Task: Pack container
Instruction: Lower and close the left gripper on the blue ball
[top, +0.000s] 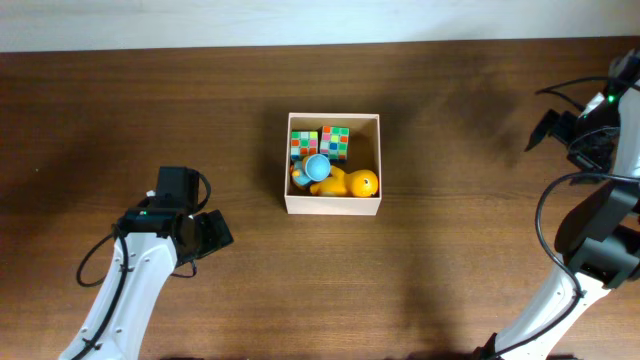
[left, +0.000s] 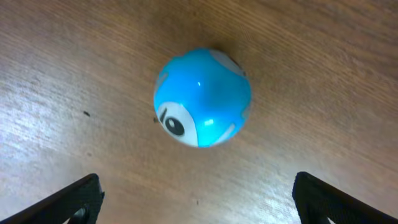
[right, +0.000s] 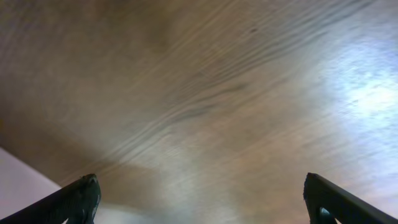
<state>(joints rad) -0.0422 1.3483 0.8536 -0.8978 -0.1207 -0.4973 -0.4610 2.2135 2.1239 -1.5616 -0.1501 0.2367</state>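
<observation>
Just ahead of the left gripper (left: 196, 186), fingers spread, a glossy blue plastic ball (left: 202, 96) sits centred, probably nearest this arm; the right gripper (right: 199, 190) is likewise spread.

glossy blue plastic ball (left: 202, 96), wood-grain table (left: 323, 74) with soft sheen, shiny yellow duck (top: 358, 183)

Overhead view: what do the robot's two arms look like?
The left arm and right arm have white tubular links with black joints, looping black cables and a small green light near each wrist. The left tool and right tool have black fingers.
</observation>
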